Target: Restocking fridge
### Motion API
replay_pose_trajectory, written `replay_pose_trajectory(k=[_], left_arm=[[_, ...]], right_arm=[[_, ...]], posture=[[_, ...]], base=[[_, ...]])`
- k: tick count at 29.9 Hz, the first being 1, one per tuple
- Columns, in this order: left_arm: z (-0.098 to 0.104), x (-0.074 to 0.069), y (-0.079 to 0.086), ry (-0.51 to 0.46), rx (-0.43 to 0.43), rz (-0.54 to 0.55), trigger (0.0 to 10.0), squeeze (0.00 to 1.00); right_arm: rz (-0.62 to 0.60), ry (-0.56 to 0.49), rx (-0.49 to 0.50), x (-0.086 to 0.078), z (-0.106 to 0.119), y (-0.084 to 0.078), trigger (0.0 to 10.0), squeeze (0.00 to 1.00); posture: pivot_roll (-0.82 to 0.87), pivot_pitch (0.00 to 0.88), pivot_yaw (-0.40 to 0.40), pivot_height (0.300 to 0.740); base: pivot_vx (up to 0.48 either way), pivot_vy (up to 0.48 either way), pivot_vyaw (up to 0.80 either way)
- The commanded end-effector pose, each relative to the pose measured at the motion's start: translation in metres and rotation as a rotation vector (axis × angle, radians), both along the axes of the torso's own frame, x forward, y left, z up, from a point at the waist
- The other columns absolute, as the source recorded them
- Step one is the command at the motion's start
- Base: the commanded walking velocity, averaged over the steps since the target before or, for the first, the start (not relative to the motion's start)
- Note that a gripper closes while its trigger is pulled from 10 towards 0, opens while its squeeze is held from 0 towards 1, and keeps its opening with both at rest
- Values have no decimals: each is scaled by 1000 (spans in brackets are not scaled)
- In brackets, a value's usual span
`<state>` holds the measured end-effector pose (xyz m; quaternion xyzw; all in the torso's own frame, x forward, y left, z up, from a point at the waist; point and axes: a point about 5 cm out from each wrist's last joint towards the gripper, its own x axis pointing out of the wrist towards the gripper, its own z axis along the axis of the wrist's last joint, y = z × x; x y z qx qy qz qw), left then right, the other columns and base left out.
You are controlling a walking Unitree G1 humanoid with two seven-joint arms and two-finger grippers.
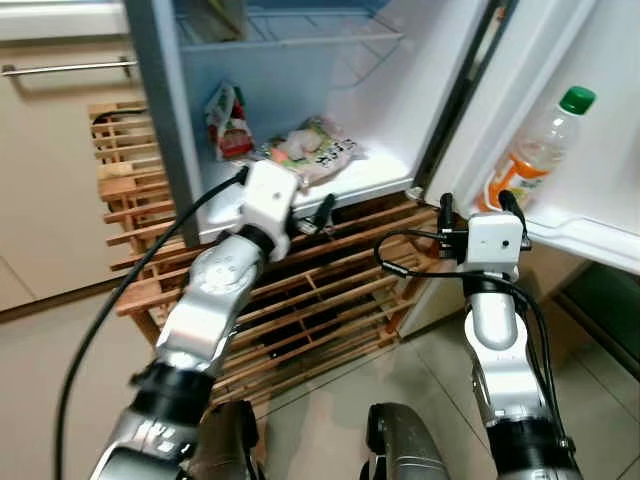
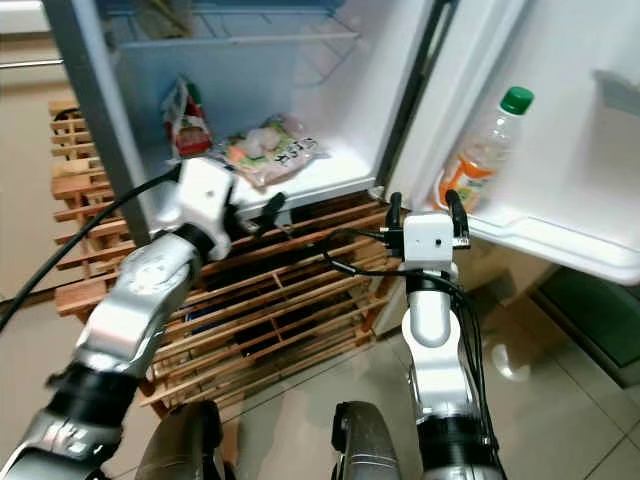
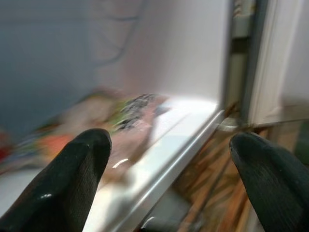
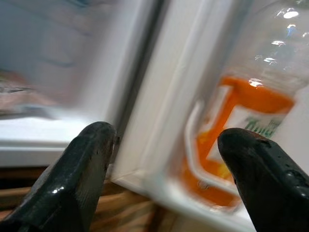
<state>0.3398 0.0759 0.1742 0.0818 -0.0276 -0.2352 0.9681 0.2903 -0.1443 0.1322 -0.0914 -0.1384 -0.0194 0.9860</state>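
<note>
Both grippers hang empty and spread before the open fridge (image 1: 300,60): left gripper (image 1: 310,215) near the food bag (image 1: 312,148) on its floor, right gripper (image 1: 477,207) by the door-shelf bottle (image 1: 535,150). Placing looks finished; next means fetching more stock.

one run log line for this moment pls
left claw open at fridge floor | right claw open near bottle | door open

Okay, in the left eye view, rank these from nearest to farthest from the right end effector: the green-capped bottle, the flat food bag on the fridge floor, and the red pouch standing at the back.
From the right end effector, open:
1. Green-capped bottle, in the door shelf, just ahead on its right.
2. Flat food bag, on the fridge floor to its left.
3. Red pouch, upright at the back, farthest left.
</note>
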Motion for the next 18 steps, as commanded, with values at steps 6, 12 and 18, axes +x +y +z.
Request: replay_pose_trajectory(k=[6,12,18], left_arm=[[5,32,-14,15,-46,54,10000,0],[-2,44,-23,75,-49,54,10000,0],[-27,48,-23,202,-3,102,10000,0]], right_arm=[[179,49,4,-29,4,15,10000,0],[158,99,-22,-42,0,4,10000,0],[157,150,-21,-56,2,4,10000,0]], posture=[[-200,0,-25,625],[-236,0,-8,625],[-286,0,21,625]], base=[[0,0,0],[0,0,0],[0,0,0]])
